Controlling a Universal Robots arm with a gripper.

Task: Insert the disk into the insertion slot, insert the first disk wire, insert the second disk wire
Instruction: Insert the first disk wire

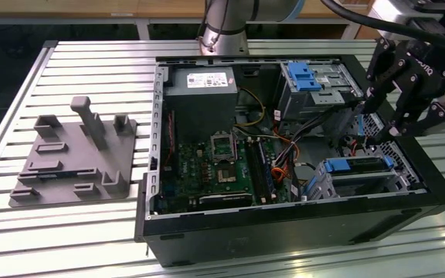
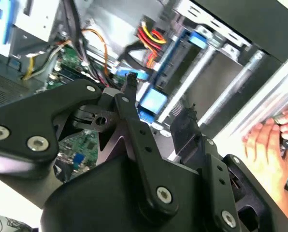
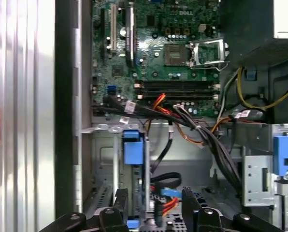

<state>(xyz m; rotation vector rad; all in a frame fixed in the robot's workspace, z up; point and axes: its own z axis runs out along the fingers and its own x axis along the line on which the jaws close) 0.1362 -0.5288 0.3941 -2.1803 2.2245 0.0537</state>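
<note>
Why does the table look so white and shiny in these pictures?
Glare: in the exterior view, light bounces off the ribbed metal table, brightest low in the picture, while the computer case stays dark; in the first wrist view the table washes out almost white; in the second wrist view the same bright wash sits around a hand.

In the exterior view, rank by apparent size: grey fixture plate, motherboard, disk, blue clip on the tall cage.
1. grey fixture plate
2. motherboard, partly under cables, so a close second
3. disk
4. blue clip
</note>
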